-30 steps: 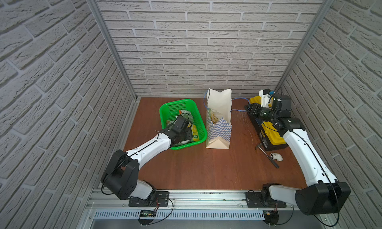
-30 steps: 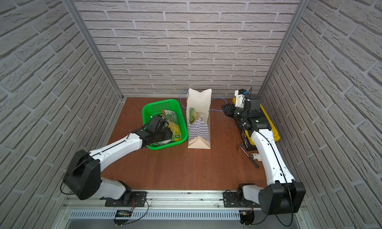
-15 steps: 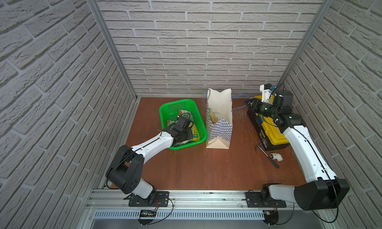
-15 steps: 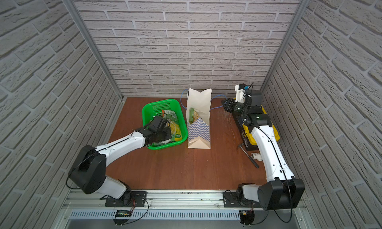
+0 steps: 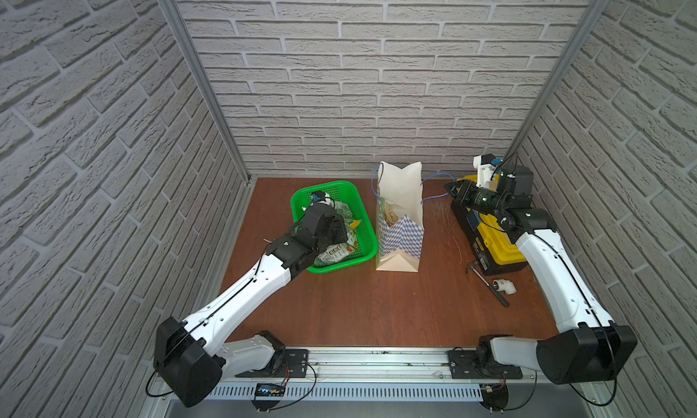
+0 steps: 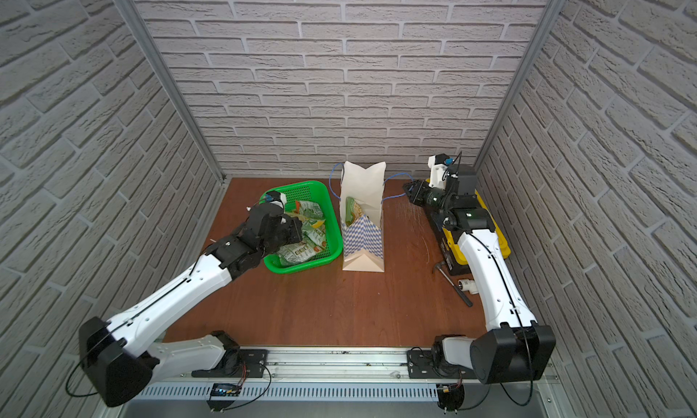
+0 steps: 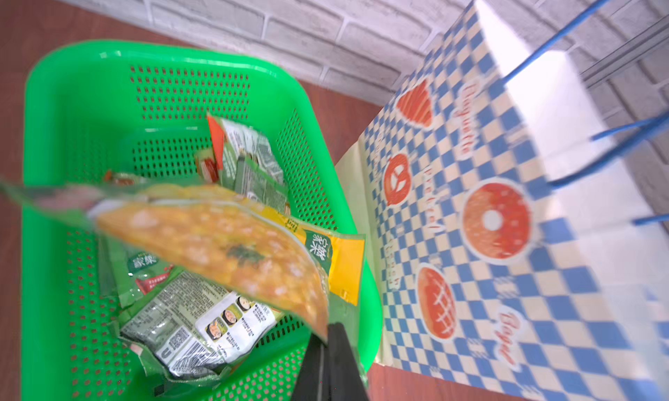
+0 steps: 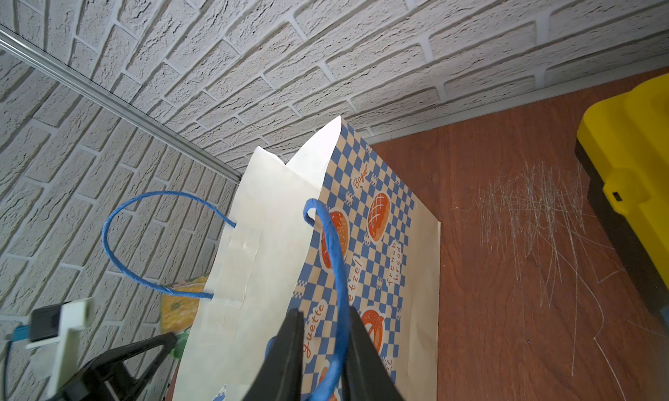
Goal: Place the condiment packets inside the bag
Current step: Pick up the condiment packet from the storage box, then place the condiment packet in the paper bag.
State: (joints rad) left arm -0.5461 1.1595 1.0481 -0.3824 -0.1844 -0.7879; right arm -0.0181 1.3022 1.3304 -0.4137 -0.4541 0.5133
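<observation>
Left gripper (image 7: 327,345) pinched a crinkly yellow packet (image 7: 217,243) above the perforated basket (image 7: 90,55); right gripper (image 8: 322,330) clamped the thin cord (image 8: 336,258) of the paper bag (image 8: 383,258), its mouth gaping.

On the brown wooden tabletop (image 5: 358,303), the tall blue-and-white checkered paper bag (image 5: 401,235) stands around 12 o'clock from centre. Green perforated plastic basket (image 5: 332,191) sits just beside it at its 9, with the heap of small crinkly plastic condiment packets (image 5: 337,252) inside. Yellow-and-black plastic toolbox (image 5: 490,246) is off at the bag's 3, white plastic pipe elbow (image 5: 503,286) at the toolbox's 6.
</observation>
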